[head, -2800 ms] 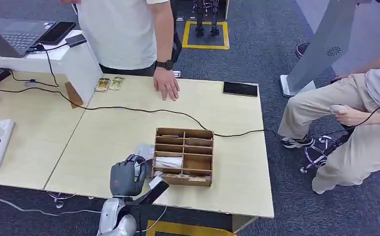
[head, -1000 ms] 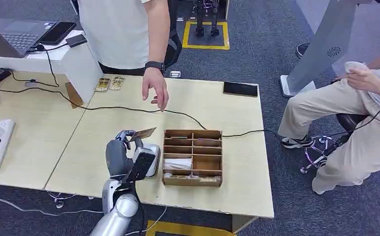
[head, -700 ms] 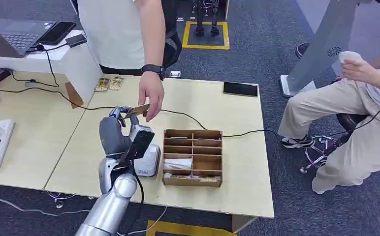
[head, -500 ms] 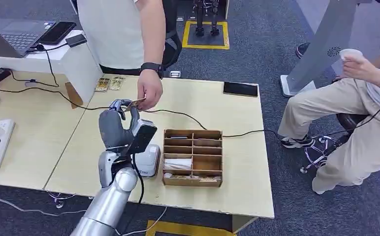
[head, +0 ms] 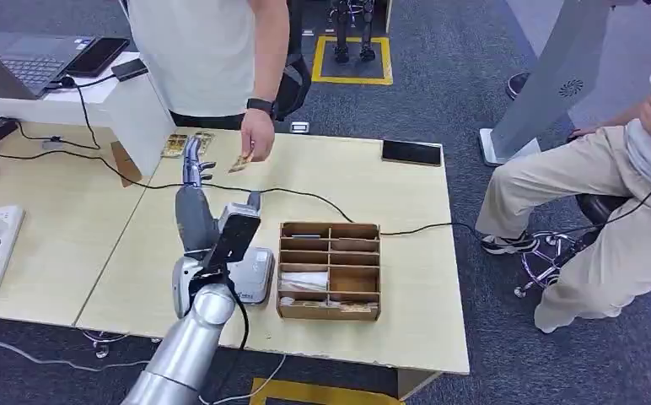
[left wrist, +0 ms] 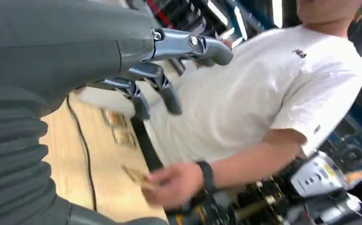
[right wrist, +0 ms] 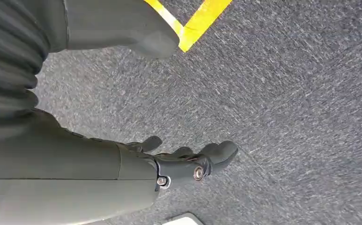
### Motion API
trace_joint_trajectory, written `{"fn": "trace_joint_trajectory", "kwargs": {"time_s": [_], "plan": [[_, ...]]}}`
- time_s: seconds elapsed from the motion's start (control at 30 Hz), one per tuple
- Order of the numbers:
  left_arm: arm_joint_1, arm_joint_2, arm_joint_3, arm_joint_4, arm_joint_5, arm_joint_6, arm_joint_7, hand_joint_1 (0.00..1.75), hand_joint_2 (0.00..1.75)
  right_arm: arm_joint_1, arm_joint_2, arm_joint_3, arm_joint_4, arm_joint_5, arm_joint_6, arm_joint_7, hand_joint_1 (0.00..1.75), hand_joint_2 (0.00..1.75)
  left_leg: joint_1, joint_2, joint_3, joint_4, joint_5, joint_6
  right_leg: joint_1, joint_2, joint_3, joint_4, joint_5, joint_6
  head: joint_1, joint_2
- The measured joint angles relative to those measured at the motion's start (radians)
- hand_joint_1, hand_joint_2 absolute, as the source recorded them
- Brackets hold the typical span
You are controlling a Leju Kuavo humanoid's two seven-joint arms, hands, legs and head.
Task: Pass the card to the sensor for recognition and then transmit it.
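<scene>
Now that the person's hand [head: 257, 135] holds the card [head: 239, 163] at upper centre of the head view, the left hand [head: 192, 169] beside it has let go, fingers spread w/ nothing in them. Handover looks done. Right hand [right wrist: 179, 164] hangs loosely apart over carpet.

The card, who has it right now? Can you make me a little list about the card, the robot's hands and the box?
card: pinched in the person's hand, above the table
left hand: stretched out beside the card, fingers apart, holding nothing
right hand: hanging over grey carpet, holding nothing
wooden box: on the table, divided into compartments
sensor: left of the box
</scene>
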Motion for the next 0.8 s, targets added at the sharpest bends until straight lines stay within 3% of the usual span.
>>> {"fn": "trace_joint_trajectory", "kwargs": {"time_s": [0.17,0.33,0.37,0.6,0.63,0.7,0.73,0.8], "plan": [[0.078,0.040,-0.079,-0.124,0.177,-0.105,-0.085,0.00,1.75,0.006,0.000,0.000,-0.006,-0.007,0.001,0.000,0.00,1.75,0.000,0.000,-0.001,0.000,0.000,0.000,0.000,0.000,0.000,0.000,0.000,0.000,0.000,0.000],[0.166,0.085,-0.147,-0.256,0.282,-0.197,-0.145,0.00,1.75,0.014,0.000,0.000,-0.027,-0.013,0.007,0.000,0.00,1.75,0.000,0.000,-0.001,0.000,-0.001,0.000,0.000,0.000,-0.001,0.000,0.000,0.000,0.000,0.000],[0.180,0.092,-0.157,-0.274,0.294,-0.213,-0.155,0.00,0.00,0.015,0.000,0.000,-0.031,-0.013,0.008,0.000,0.00,1.75,0.000,0.000,-0.001,0.000,-0.001,0.000,0.000,0.000,-0.001,0.000,0.000,0.000,0.000,0.000],[0.244,0.132,-0.198,-0.349,0.320,-0.291,-0.198,0.00,0.00,0.018,0.000,-0.003,-0.051,-0.012,0.021,-0.004,0.00,1.75,0.000,0.000,-0.001,0.000,0.000,0.000,0.000,0.000,-0.001,0.000,0.000,0.000,0.000,0.000],[0.250,0.136,-0.201,-0.355,0.331,-0.313,-0.205,0.00,1.75,0.019,0.000,-0.004,-0.055,-0.011,0.022,-0.004,0.00,1.75,0.000,0.000,-0.001,0.000,0.000,0.000,0.000,0.000,-0.001,0.000,0.000,0.000,0.000,0.000],[0.263,0.145,-0.210,-0.364,0.353,-0.359,-0.221,0.00,1.75,0.020,0.000,-0.005,-0.058,-0.009,0.023,-0.006,0.00,1.75,0.000,0.000,-0.001,0.000,0.000,0.000,0.000,0.000,-0.001,0.000,0.000,0.000,0.000,0.000],[0.270,0.149,-0.215,-0.369,0.360,-0.389,-0.230,0.00,0.00,0.021,0.000,-0.007,-0.061,-0.009,0.022,-0.008,0.00,1.75,0.000,0.000,-0.001,0.000,0.000,0.000,0.000,0.000,-0.001,0.000,0.000,0.000,0.000,0.000],[0.282,0.158,-0.223,-0.373,0.361,-0.437,-0.239,0.00,0.00,0.021,0.000,-0.011,-0.064,-0.008,0.022,-0.012,0.00,1.75,0.000,0.000,-0.001,0.000,0.000,0.000,0.000,0.000,-0.001,0.000,0.000,0.000,0.000,0.000]]}}
